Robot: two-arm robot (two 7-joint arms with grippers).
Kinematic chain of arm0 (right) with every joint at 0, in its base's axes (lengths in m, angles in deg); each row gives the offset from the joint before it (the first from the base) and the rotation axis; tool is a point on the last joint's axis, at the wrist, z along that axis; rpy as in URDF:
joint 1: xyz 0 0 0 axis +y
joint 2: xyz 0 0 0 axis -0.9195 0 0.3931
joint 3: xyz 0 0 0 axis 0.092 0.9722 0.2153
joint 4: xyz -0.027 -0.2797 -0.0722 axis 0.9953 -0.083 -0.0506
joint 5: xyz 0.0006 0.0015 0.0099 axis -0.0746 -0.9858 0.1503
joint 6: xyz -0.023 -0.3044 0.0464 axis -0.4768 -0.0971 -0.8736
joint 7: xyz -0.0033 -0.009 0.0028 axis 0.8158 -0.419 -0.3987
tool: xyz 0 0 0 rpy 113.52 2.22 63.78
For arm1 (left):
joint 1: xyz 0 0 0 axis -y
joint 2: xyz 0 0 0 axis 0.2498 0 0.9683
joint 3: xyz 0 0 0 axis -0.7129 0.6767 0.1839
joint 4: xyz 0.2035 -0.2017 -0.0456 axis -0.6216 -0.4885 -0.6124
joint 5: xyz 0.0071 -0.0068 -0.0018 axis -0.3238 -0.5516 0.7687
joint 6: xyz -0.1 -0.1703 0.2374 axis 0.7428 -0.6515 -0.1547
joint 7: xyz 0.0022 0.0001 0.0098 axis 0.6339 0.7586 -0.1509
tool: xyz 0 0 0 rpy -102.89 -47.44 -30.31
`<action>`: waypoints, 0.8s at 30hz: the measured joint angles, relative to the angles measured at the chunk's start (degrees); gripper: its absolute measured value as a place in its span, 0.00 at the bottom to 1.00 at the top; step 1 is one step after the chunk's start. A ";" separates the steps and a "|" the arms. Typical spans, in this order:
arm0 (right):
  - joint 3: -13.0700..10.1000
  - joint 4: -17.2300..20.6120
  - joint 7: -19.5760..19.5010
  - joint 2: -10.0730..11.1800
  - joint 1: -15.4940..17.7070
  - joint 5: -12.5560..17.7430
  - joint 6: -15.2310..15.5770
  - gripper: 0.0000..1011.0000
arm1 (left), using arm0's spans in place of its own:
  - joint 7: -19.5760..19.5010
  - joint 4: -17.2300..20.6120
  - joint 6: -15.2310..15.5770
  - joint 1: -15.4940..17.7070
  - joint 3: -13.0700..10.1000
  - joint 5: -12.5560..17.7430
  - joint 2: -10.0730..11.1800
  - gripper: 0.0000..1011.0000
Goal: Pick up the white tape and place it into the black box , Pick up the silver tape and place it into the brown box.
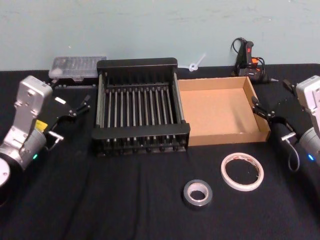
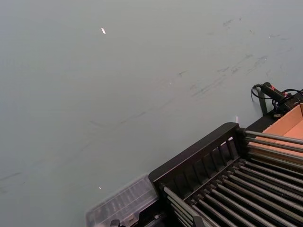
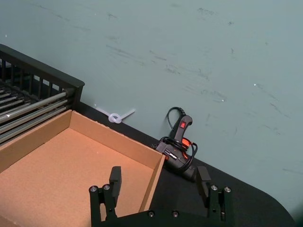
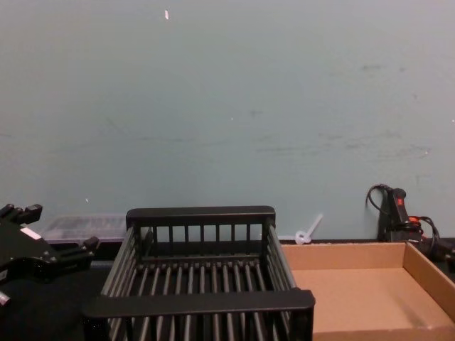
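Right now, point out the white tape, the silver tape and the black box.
white tape (image 1: 242,171), head view, on its flat white ring.
silver tape (image 1: 197,194), head view, on its grey band.
black box (image 1: 140,132), head view, on its near rim.

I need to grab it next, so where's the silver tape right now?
In the head view, the silver tape lies flat on the table's near side, right of centre, beside the white tape.
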State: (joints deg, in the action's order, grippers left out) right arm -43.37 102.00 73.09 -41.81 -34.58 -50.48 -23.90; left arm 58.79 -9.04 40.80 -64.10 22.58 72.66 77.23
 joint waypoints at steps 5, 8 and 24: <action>0.00 0.00 0.00 0.00 0.00 0.00 0.00 0.99 | 0.00 0.00 0.00 0.00 0.00 0.00 0.00 0.99; 0.00 0.00 0.00 0.00 0.00 0.00 0.00 0.99 | 0.00 0.00 0.00 0.00 0.00 0.00 0.00 0.99; 0.00 0.00 0.00 0.00 0.00 0.00 0.00 0.99 | 0.00 0.00 0.00 0.00 0.00 0.00 0.00 0.99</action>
State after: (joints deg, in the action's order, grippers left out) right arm -43.37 102.00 73.09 -41.81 -34.58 -50.47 -23.90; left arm 58.79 -9.04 40.80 -64.10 22.58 72.66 77.23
